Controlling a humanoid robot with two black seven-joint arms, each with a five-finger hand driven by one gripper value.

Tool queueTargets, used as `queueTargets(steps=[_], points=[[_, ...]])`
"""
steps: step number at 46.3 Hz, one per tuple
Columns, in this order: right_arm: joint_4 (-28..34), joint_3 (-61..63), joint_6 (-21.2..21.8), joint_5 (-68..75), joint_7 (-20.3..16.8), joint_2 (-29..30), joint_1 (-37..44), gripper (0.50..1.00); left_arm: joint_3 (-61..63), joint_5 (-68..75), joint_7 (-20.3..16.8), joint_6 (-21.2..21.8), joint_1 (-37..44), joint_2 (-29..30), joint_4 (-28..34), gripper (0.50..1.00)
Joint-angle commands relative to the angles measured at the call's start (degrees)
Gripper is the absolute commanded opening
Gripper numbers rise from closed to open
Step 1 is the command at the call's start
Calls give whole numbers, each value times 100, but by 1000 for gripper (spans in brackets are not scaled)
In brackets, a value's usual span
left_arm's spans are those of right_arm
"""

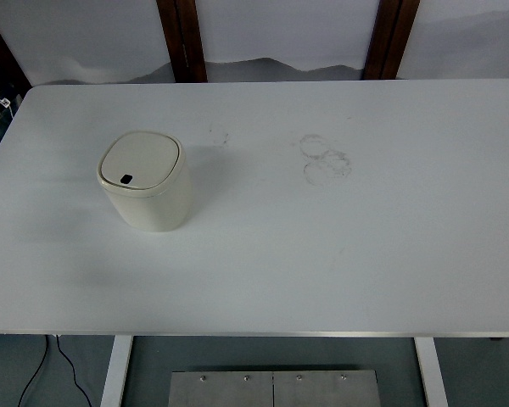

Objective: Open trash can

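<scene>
Worktop (339, 254) fills nearly the whole top view, a white slab seen steeply from above, with 1 cream trash can (146, 181) standing upright on it in the left half of the frame, a little above the middle. Its lid (141, 161) is down and sits flush with the rim, so the can is closed and the task is not yet begun. A small dark button (126, 179) shows on the lid's lower-left edge, the side facing the bottom of the frame; that facing probably puts the press point within easy reach of an arm coming in from the robot's side.

Neither robot hand appears anywhere in this view, left or right, so how far open the fingers are cannot be told, and nothing has hold of the can.

Faint ring marks (325, 158) lie on the surface right of centre in the upper half, well apart from the can, and a fainter one (218, 135) sits just to the upper right of it. They are stains only.

Judging by the can's place, the left arm would have the shorter path, and a downward press on the button looks like the likely way to spring the lid.
</scene>
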Motion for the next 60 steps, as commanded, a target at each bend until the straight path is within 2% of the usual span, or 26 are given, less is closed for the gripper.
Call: queueTargets(steps=[1, 35, 60], points=[[0, 0, 0, 0, 0, 0, 0, 995, 0, 0, 0, 1, 0, -8, 0, 1000], [0, 0, 8, 0, 0, 0, 0, 995, 9, 0, 0, 71, 96, -289, 0, 1000], [0, 0, -1, 0, 0, 0, 0, 995, 62, 141, 62, 159, 70, -289, -88, 1000]])
